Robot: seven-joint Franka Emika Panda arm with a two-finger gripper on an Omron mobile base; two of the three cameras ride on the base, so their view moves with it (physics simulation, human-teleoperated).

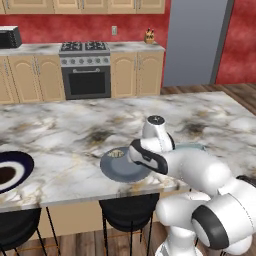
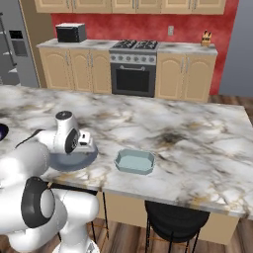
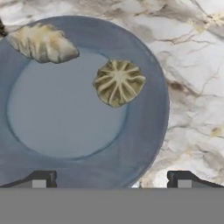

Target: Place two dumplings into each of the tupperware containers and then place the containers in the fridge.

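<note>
Matt grey-blue plate (image 3: 144, 144) on glossy veined marble counter (image 3: 197, 65); pleated doughy dumplings (image 3: 119, 82); translucent plastic container (image 2: 134, 161).

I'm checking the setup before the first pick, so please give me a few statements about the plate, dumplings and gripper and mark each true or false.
1. Two dumplings lie on the grey plate. True.
2. The gripper holds a dumpling. False: its jaws are open and empty above the plate.
3. The pale blue container is empty. True.
4. The container sits on the plate. False: it sits on the counter beside it.
5. The oven stands across the room behind the counter. True.
</note>
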